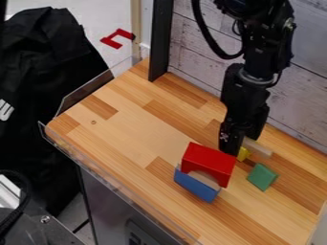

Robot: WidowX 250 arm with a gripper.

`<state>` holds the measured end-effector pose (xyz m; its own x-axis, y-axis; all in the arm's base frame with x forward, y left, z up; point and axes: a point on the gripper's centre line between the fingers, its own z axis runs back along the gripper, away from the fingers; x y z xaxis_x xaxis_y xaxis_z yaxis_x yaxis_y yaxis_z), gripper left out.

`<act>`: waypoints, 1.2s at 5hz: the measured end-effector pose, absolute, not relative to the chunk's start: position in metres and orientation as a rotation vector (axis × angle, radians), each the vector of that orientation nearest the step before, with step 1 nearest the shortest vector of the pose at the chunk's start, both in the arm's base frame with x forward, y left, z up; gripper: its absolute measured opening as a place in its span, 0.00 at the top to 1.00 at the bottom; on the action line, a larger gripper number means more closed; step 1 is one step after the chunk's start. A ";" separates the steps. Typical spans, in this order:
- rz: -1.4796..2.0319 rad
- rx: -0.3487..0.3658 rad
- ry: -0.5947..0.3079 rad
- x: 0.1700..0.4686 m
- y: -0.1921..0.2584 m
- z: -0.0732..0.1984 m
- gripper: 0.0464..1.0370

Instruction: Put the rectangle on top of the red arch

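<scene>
Tool [235, 146] low over the table [131, 127], arm entering from the top edge of the view, right of centre. The tool stands spread; cannot tell whether it pinches anything. Pale wooden rectangle [258, 148] by the tip of the tool, toward the wall-side edge; one end hidden behind the tool. Not on the arch. Small yellow block [243, 153] close by, partly hidden, between the pale rectangle and the red arch [209, 161]. Arch lies nearer the guarded edge, its opening facing that edge. Long blue block [196, 185] alongside the arch on the guarded side, with pale wood showing between the two. Green block [262, 177] apart from the arch, on the side away from the table's left corner. Clear guard [86, 89] along the table's left end; black post [161, 40] upright at the wall-side edge. Black cloth [48, 86] beyond the left corner, off the table.
</scene>
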<state>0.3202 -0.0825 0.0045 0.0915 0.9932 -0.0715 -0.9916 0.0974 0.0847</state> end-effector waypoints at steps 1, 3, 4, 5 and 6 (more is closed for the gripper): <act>1.480 0.006 0.131 0.325 -0.086 -0.001 0.16; 1.471 -0.001 0.130 0.326 -0.086 -0.001 0.76; 1.463 0.008 0.129 0.326 -0.085 -0.001 0.90; 1.452 0.001 0.098 0.327 -0.083 0.013 0.92; 1.474 -0.086 -0.028 0.332 -0.076 0.065 0.92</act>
<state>0.3320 -0.0764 0.0645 0.0966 0.9948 -0.0336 -0.9928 0.0939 -0.0749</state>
